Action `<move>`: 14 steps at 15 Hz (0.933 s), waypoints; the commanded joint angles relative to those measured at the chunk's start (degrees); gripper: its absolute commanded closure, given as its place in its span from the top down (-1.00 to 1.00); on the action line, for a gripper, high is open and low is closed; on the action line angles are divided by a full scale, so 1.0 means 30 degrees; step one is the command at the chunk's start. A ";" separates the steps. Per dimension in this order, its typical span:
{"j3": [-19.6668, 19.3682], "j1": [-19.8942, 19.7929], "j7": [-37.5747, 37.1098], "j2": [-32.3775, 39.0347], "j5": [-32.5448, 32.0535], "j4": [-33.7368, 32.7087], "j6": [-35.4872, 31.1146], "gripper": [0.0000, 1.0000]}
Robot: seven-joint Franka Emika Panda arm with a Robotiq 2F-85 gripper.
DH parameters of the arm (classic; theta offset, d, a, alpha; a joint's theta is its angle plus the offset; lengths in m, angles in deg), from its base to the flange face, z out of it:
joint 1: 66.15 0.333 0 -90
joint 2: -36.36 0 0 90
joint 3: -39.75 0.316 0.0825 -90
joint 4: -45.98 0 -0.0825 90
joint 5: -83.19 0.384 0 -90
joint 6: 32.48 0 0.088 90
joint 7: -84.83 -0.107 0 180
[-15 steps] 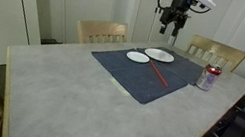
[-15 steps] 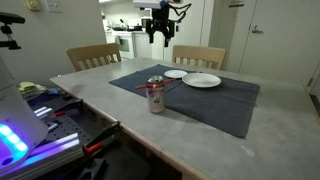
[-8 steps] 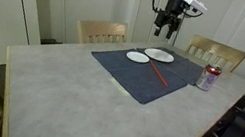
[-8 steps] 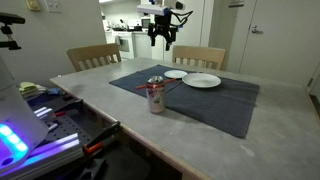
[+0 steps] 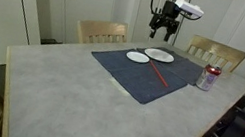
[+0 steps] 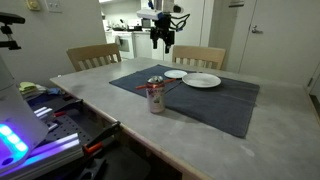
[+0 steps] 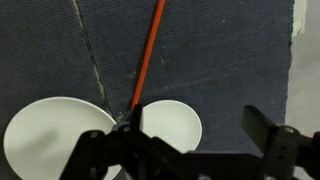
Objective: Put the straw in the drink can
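A thin red straw (image 5: 159,75) lies flat on the dark blue placemat (image 5: 136,79); in the wrist view the straw (image 7: 147,52) runs from the top down between two white plates. The silver and red drink can (image 5: 207,77) stands upright at the mat's edge, also in an exterior view (image 6: 155,96). My gripper (image 5: 163,29) hangs high above the plates, open and empty; it also shows in an exterior view (image 6: 162,40) and in the wrist view (image 7: 190,150).
Two white round plates (image 5: 139,57) (image 5: 159,55) sit at the far side of the mat. Wooden chairs (image 5: 102,31) (image 5: 216,54) stand behind the grey table (image 5: 58,88). Equipment with cables (image 6: 40,115) lies beside the table.
My gripper has moved sideways and slightly lower above the plates. The straw, can and plates have not moved.
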 commanded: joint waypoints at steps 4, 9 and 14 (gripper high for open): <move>-0.0224 0.1548 -0.8068 0.2518 -0.0567 0.0510 -0.3365 1.00; -0.1662 0.2207 -1.2059 0.2705 -0.1682 0.0566 -0.3657 1.00; -0.1675 0.1398 -1.2158 0.3733 -0.1400 -0.0139 -0.2679 1.00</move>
